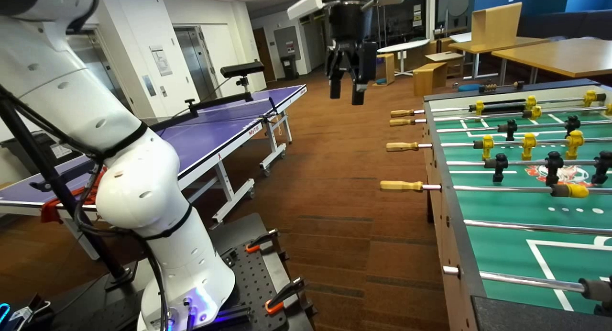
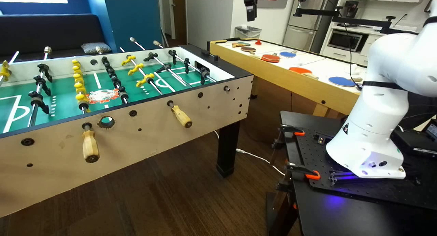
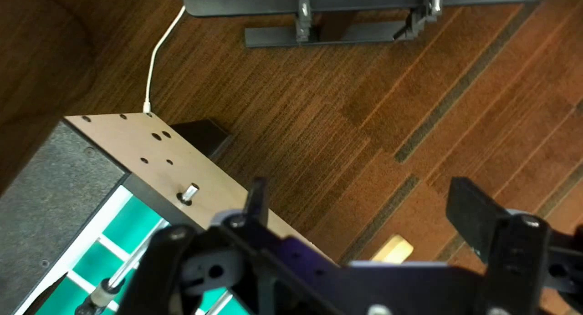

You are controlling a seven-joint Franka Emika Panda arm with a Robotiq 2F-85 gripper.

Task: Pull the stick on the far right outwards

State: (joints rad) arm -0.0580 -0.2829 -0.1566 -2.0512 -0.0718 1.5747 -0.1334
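The stick's tan wooden handle (image 1: 401, 185) juts from the near side of the foosball table (image 1: 447, 211) in an exterior view, with a short length of silver shaft between handle and wall. It also shows as the rightmost tan handle (image 2: 181, 116) in an exterior view. In the wrist view, the end of a tan handle (image 3: 392, 250) shows between the fingers, partly hidden by the gripper body. My gripper (image 1: 346, 89) is open and empty, pointing down, well above the handle's height. Its spread fingers also show in the wrist view (image 3: 360, 187). Only part of it (image 2: 251, 11) shows in an exterior view.
Other tan handles (image 1: 401, 147) stick out along the same table side. A bare metal rod end (image 2: 227, 88) without a handle protrudes near the table's corner. A purple ping-pong table (image 1: 210, 135) and a yellow-sided game table (image 2: 290, 72) with paddles stand nearby.
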